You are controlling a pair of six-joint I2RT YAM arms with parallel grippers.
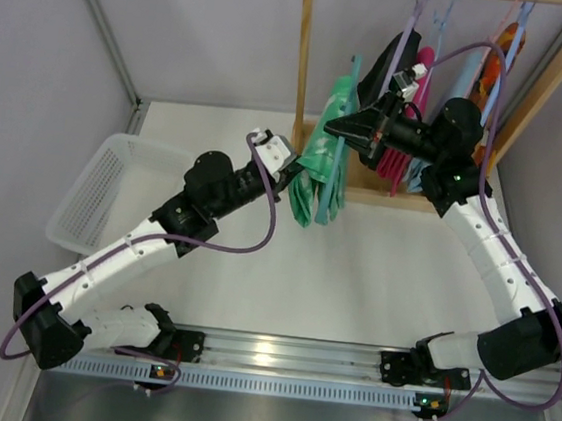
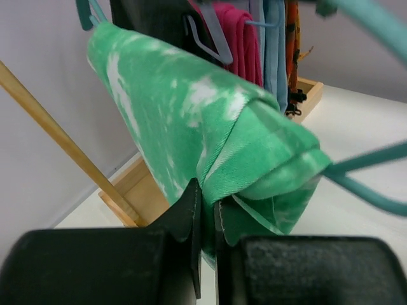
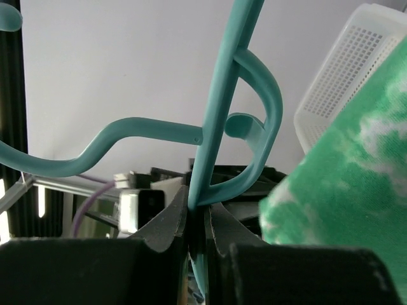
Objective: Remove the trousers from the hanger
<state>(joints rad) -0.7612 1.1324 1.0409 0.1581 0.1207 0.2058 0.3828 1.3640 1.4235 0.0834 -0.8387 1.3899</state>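
So your left gripper [image 2: 206, 210] is clamped on the mint-green trousers [image 2: 191, 121], right gripper [image 3: 198, 216] pinches the teal hanger [image 3: 219, 95]; I'd tug leftward next.

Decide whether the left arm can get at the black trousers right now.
Probably not. The left tool is shut on the green trousers, which hang between it and the black trousers. It would have to let go and go round them.
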